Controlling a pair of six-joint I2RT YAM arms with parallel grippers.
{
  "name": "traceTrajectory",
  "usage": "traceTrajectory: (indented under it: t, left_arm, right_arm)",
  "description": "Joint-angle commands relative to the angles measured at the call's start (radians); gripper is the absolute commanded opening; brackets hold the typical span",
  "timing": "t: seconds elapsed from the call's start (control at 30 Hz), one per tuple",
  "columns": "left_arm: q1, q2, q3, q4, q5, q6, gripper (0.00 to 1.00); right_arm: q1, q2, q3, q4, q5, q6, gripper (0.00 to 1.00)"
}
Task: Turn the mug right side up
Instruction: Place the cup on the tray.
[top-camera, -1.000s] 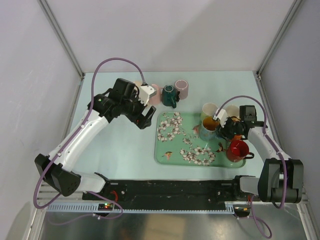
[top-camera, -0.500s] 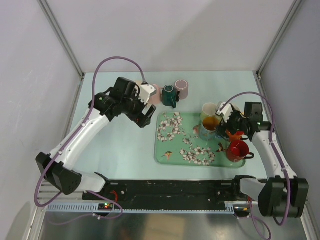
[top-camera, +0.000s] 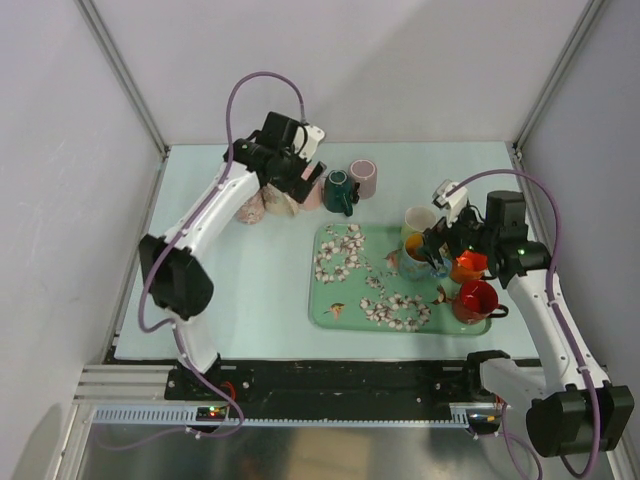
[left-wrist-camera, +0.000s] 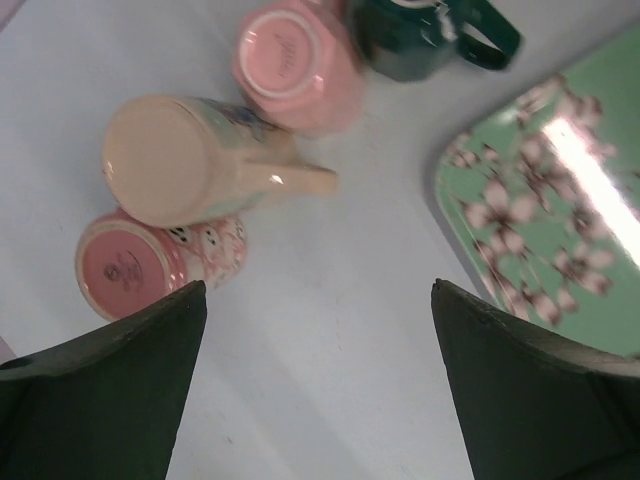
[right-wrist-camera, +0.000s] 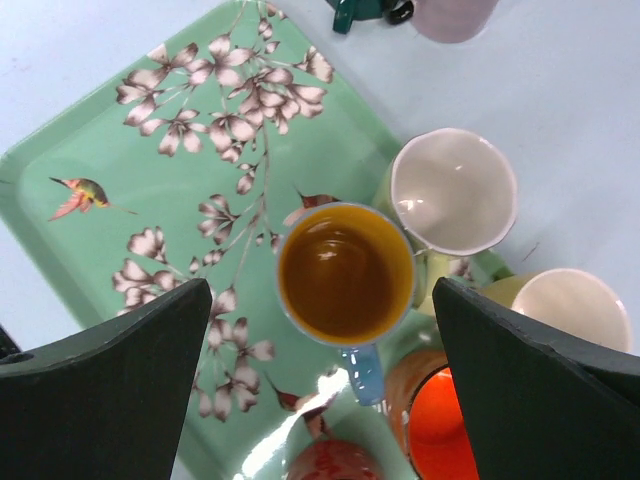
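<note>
- The left end effector (left-wrist-camera: 315, 300) hangs with its fingers spread wide and nothing between them. It is over bare tabletop (left-wrist-camera: 330, 250), just beside three mugs whose bases face up.
- These are a cream mug (left-wrist-camera: 170, 165) with its handle pointing toward the tray (right-wrist-camera: 150, 205), a pink mug (left-wrist-camera: 290, 60) beyond it, and a patterned pink mug (left-wrist-camera: 150, 265) close against the cream one.
- The right end effector (right-wrist-camera: 322, 290) is equally spread and empty, above an upright amber-lined mug (right-wrist-camera: 345, 272) on the tray.
- The step in hand looks like the left arm's approach. I cannot tell which inverted mug it is heading for.
- Next, it likely needs to shift over one mug, descend, close on the wall or handle, lift, turn it half over, and set it on its base.
</note>
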Motion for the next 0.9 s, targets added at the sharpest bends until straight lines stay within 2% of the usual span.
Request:
traceTrajectory:
  t: [0.0, 0.2, 0.4, 0.53, 0.87]
  left_arm:
    - [0.061, 0.103, 0.133, 0.049, -0.085, -0.047, 0.96]
    - [0.162, 0.149, 0.185, 0.066, -0.095, -0.083, 0.96]
    - [0.254, 0.174, 0.173, 0.067, -0.003, -0.051, 0.98]
    - [0.279, 0.19, 0.144, 0.067, 0.058, -0.004, 1.0]
    - [0.32, 0.277, 0.145, 0.064, 0.065, -0.004, 1.0]
  right_arm:
    - [0.016, -0.041, 0.037, -0.039, 0.016, 0.103, 0.99]
    - [0.02, -0.066, 0.037, -0.091, 0.024, 0.095, 0.98]
    - [0.018, -0.071, 0.015, -0.071, 0.003, 0.125, 0.98]
    - [0.017, -0.069, -0.001, -0.05, -0.01, 0.143, 0.97]
    - [-0.003, -0.105, -0.045, -0.065, -0.032, 0.176, 0.96]
